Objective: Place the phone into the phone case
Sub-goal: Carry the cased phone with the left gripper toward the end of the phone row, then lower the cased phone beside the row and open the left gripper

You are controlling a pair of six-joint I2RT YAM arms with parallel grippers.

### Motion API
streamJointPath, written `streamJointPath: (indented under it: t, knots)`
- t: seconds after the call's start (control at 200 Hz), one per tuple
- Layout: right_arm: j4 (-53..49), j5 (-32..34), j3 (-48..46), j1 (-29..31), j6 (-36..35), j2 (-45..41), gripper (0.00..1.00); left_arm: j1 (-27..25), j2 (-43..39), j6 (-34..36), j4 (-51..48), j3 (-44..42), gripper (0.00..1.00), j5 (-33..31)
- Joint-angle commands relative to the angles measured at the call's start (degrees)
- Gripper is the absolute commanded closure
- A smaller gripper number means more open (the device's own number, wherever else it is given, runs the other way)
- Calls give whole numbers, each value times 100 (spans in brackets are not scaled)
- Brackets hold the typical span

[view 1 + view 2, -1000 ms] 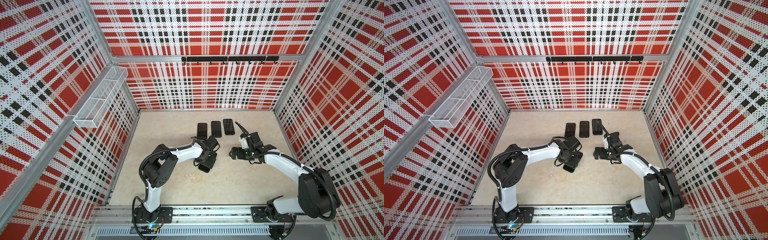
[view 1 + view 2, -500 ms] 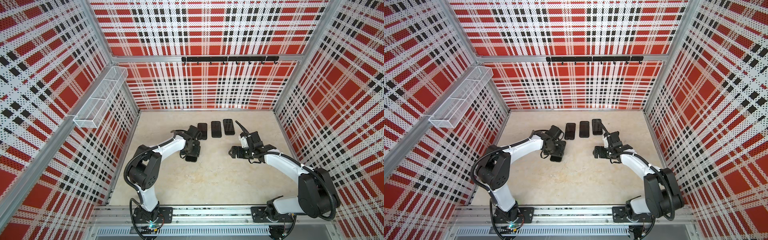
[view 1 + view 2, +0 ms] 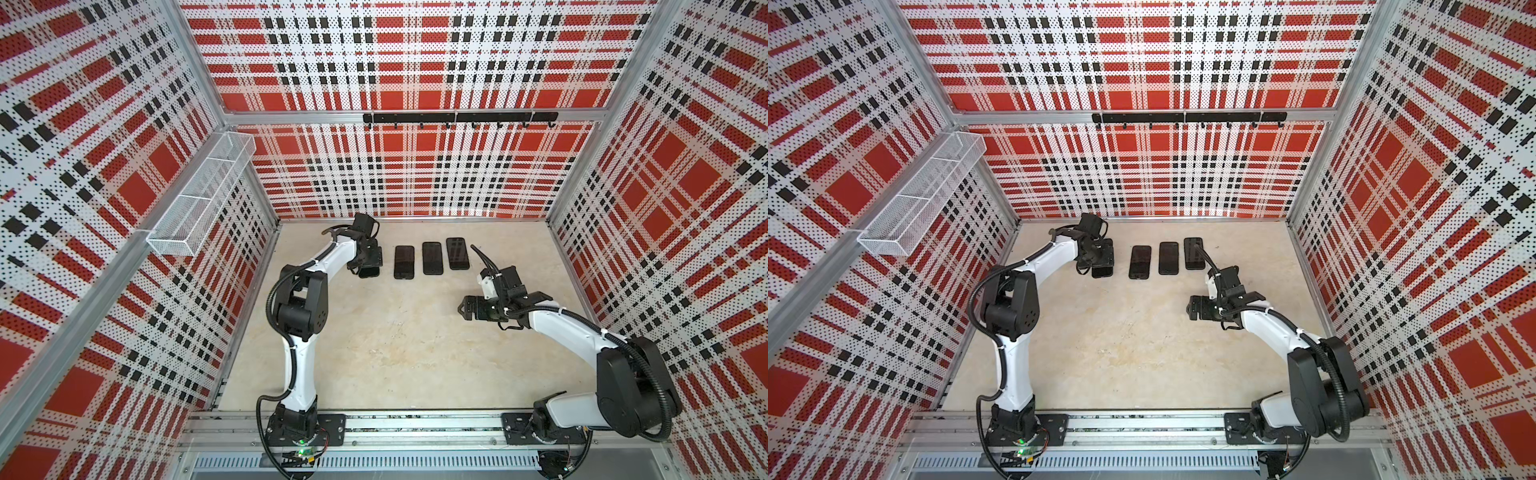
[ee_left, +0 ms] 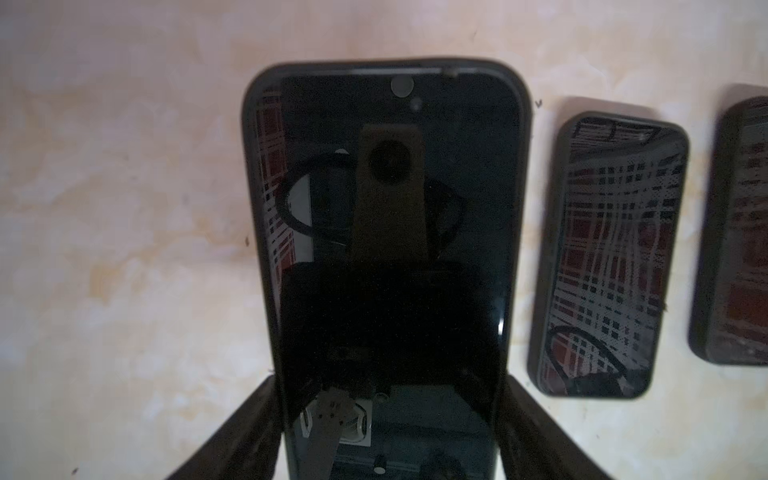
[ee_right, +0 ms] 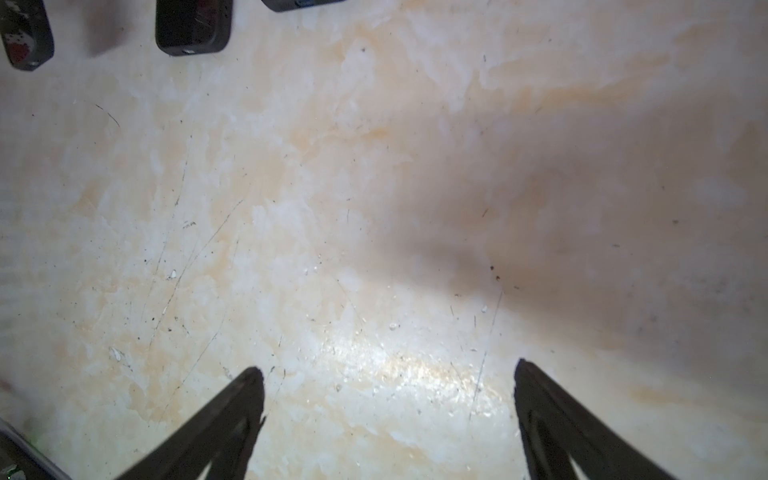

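Beside the nearest cased phone [image 4: 606, 257] of the row, my left claw [image 4: 388, 376] is clamped on the long edges of the phone [image 4: 382, 187], whose black case [image 4: 251, 174] appears fully seated. Recommendation: lower it flat onto the table [image 4: 124, 208], parallel to that neighbour, then release squarely. Well away from that neighbour, my right claw [image 5: 388, 370] stands spread and empty.

In both top views the left arm [image 3: 332, 257] covers most of the held phone [image 3: 369, 272], so only its near end shows, but the left gripper [image 4: 390, 380] is visible there. The left wrist view is soft. Its edge cuts off the gripper's fingers [image 4: 232, 428], the held phone's near end and the middle phone [image 4: 735, 232]. The right wrist view shows only the ends of the row phones [image 5: 193, 27].
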Motion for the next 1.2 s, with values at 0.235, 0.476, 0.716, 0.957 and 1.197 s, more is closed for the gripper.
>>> streamJointPath:
  t: [0.235,0.476,0.716,0.957,1.197]
  knots:
    - [-149,113,0,-77,-135,-190,4,-227,842,202,22,766,43,214]
    - [-158,39,72,-75,-146,-74,4,-211,1039,207,98,802,43,380]
    - [-202,82,72,-76,-153,-84,4,-181,1035,167,233,712,36,368]
    - [-233,89,110,-74,-161,-87,4,-181,955,202,318,697,13,443]
    - [-307,126,220,-79,-181,-75,4,-194,658,225,339,600,7,447]
